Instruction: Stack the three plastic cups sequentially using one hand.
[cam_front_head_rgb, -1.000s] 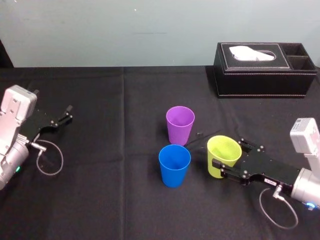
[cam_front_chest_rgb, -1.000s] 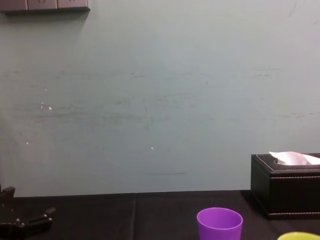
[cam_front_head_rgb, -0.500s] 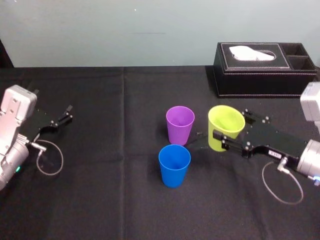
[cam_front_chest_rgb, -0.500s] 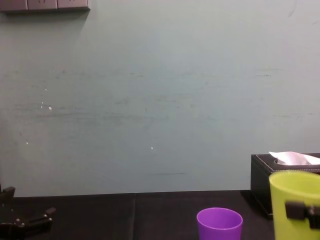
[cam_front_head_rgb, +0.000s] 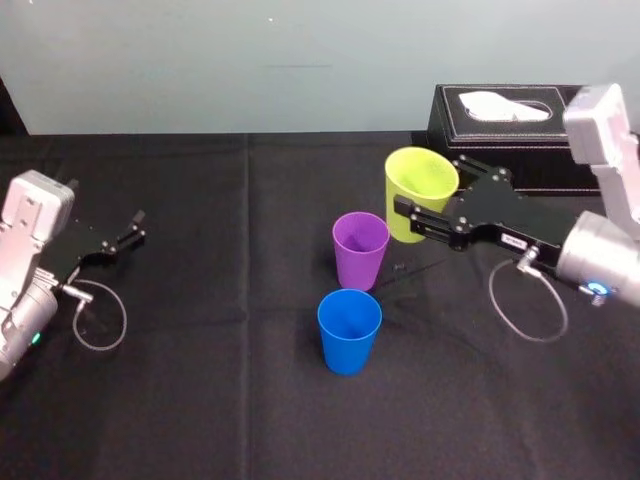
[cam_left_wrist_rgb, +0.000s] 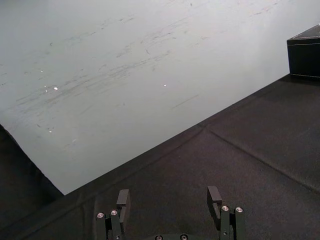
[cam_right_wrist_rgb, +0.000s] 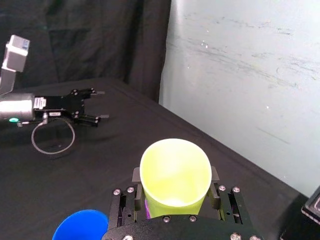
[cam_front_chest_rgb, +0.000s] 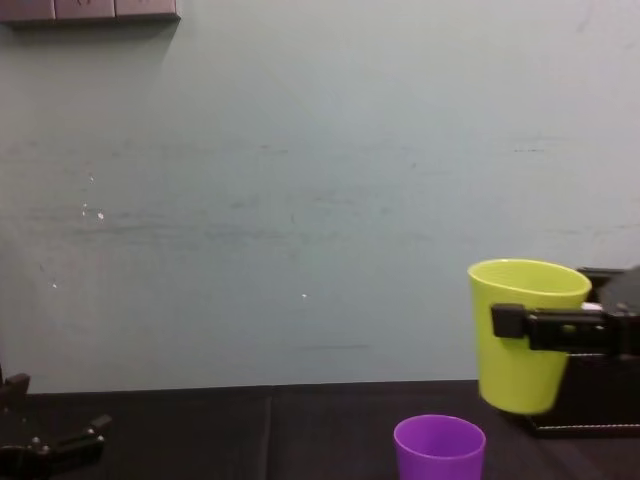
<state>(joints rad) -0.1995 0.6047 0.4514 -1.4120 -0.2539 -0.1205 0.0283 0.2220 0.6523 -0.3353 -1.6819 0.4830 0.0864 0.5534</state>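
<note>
My right pincer (cam_front_head_rgb: 432, 192) was pinching the yellow-green cup (cam_front_chest_rgb: 518, 350), one finger on each side of its wall a little below the rim. That hold left the mouth and the tapered base free, which I judged was what nesting calls for. The cup hung upright and clear of the counter (cam_front_head_rgb: 200, 350), its base higher than the rim of the purple cup (cam_front_head_rgb: 360, 250). It was offset toward my right side, not yet over that opening. From the head view it sat between the purple cup and the black tissue box (cam_front_head_rgb: 500, 130) behind it.

The purple cup stood mouth up on the counter with the blue cup (cam_front_head_rgb: 349, 330) just in front of it, nearer to me. The two were close but apart. Both were open and waiting, so I took the purple one as the first to be filled. To my mind the next move needed the yellow-green base brought squarely above the purple mouth before any descent. An off-centre drop could tip the light cup over.

My left pincer (cam_front_head_rgb: 133, 228) lay low at the far left of the counter, fingers spread, holding nothing, since one arm does this job alone.
</note>
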